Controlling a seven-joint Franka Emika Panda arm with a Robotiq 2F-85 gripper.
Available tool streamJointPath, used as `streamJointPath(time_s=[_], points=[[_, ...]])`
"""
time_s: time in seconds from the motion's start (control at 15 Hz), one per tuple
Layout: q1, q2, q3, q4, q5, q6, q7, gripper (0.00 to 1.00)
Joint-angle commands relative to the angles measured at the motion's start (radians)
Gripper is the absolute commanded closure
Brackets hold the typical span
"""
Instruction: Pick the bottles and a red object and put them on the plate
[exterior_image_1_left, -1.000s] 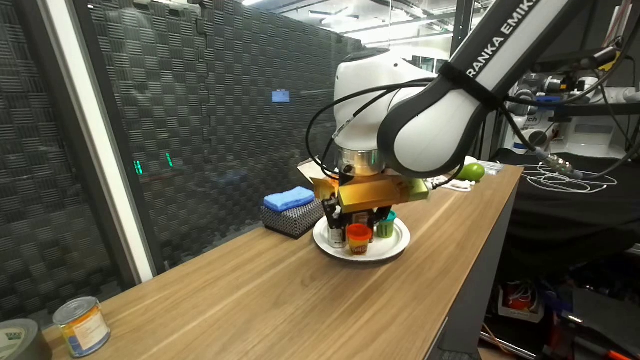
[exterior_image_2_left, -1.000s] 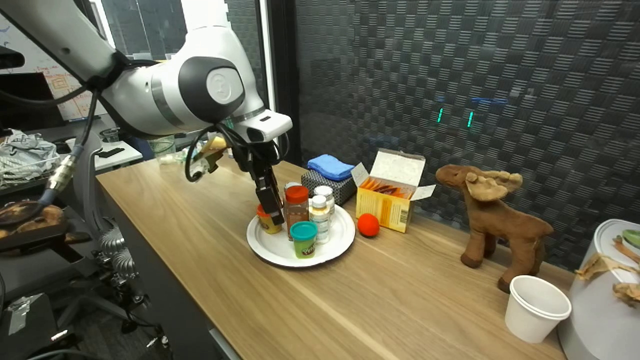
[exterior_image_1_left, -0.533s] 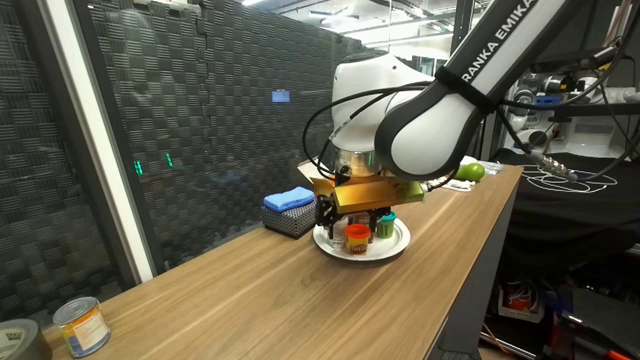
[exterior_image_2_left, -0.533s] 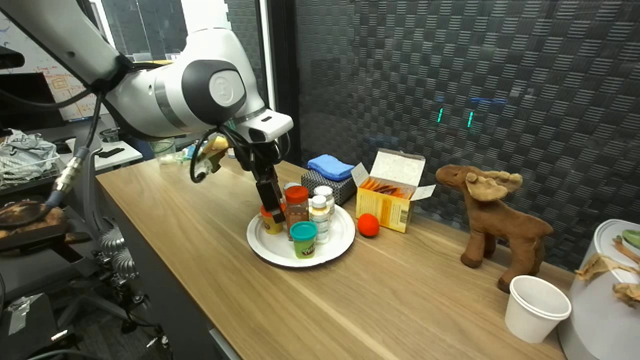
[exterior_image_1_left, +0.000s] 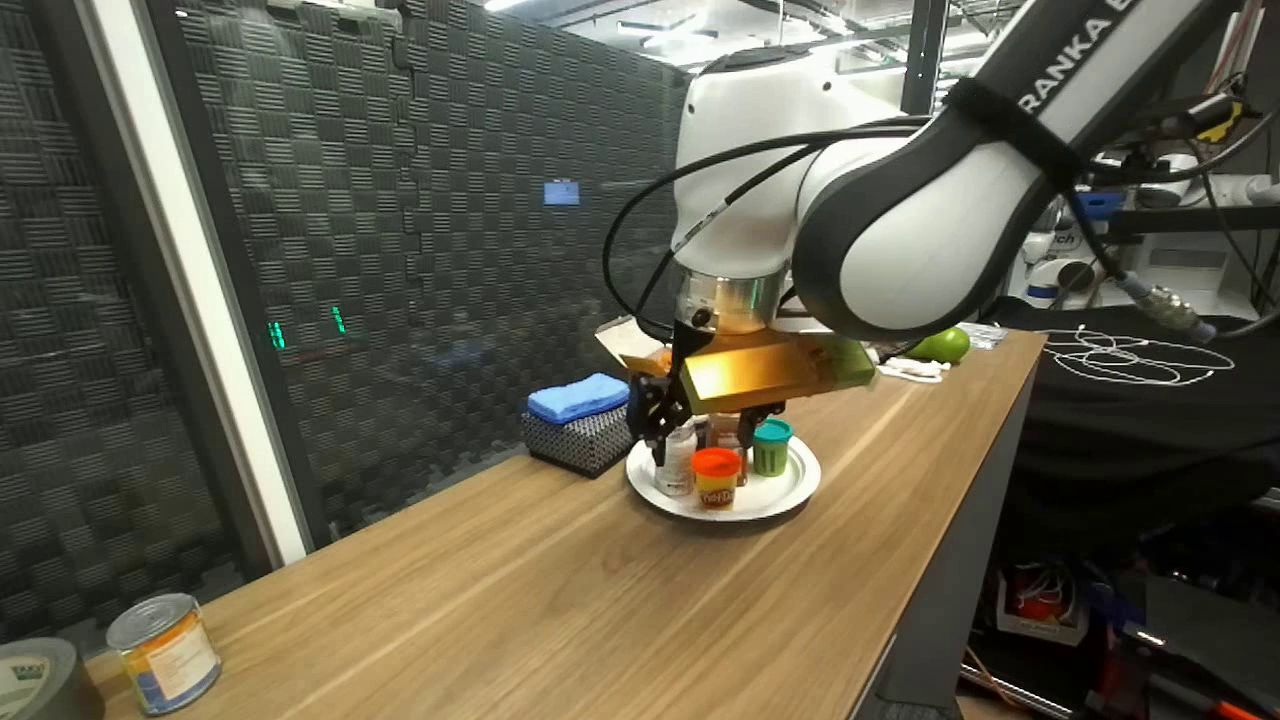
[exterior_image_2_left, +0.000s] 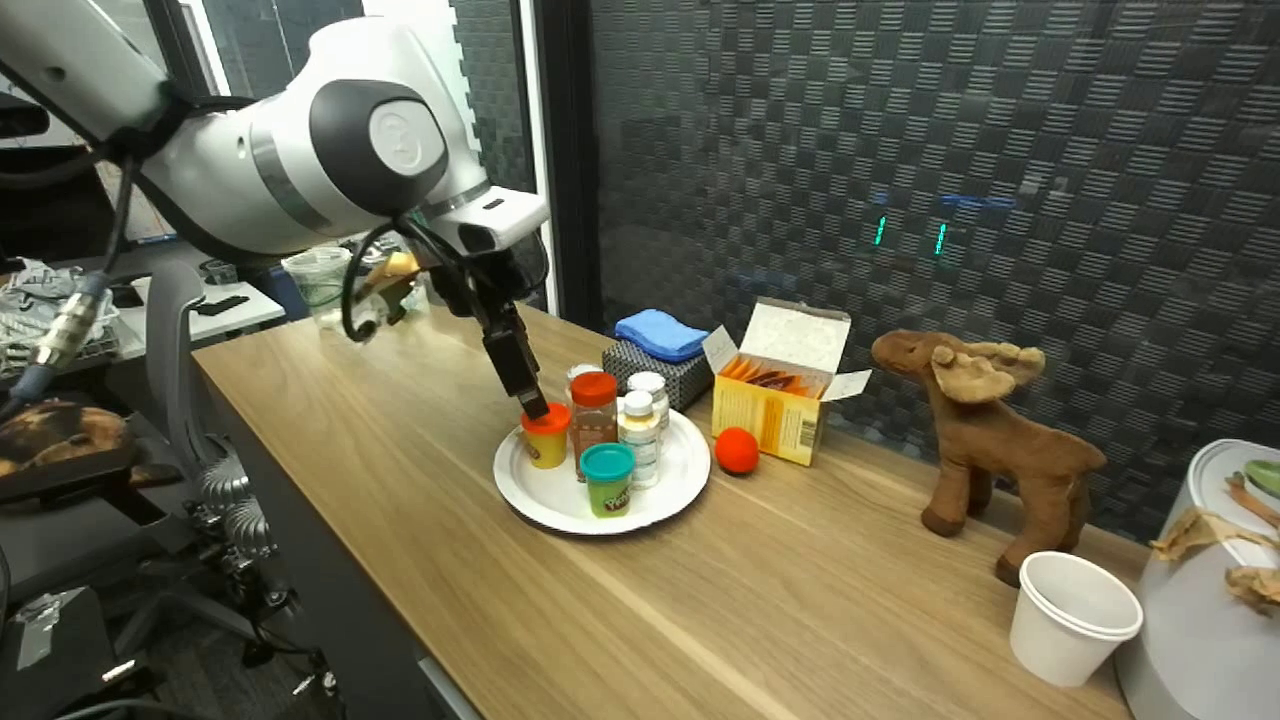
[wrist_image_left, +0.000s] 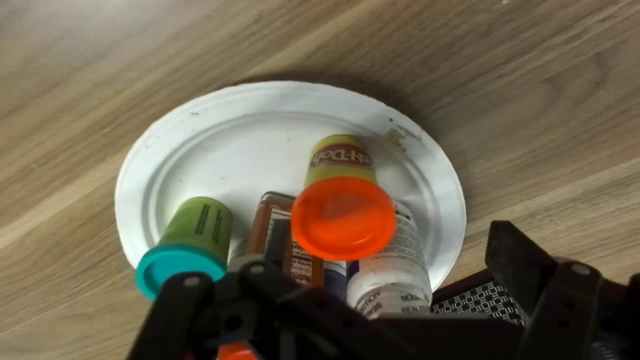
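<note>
Has bottles (exterior_image_2_left: 594, 425) and tubs (exterior_image_2_left: 608, 480) on the plate (exterior_image_2_left: 552, 491); probably lacks only the red ball (exterior_image_2_left: 737, 450), just beside it. Shows empty fingers (wrist_image_left: 520, 265), wide apart.

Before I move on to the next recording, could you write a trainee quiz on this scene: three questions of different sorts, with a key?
1. True or false: the yellow tub stands on the plate.
2. Which lid is on the green tub? A white; B teal; C orange-red.
3. Fill in the blank with open or shut: the jaws of the gripper are ____.

Key: 1 true; 2 B; 3 open.
</note>
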Motion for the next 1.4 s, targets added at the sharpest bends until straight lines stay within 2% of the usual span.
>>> streamJointPath(time_s=[0.0, 0.33, 0.53, 0.6, 0.73, 1.0, 1.07, 1.33], points=[[0.007, -0.135, 0.004, -0.079, -0.097, -0.055, 0.076, 0.00], [-0.056, -0.261, 0.054, -0.106, -0.076, -0.148, 0.060, 0.00], [-0.091, -0.328, 0.085, -0.089, 0.048, -0.247, -0.099, 0.00], [-0.108, -0.259, 0.098, -0.075, -0.012, -0.195, -0.015, 0.00], [-0.121, -0.297, 0.110, -0.075, 0.033, -0.232, -0.075, 0.00], [-0.124, -0.306, 0.116, -0.079, 0.038, -0.241, -0.083, 0.00], [-0.137, -0.295, 0.115, -0.070, 0.019, -0.233, -0.064, 0.00], [-0.190, -0.232, 0.087, -0.032, 0.090, -0.233, -0.148, 0.00]])
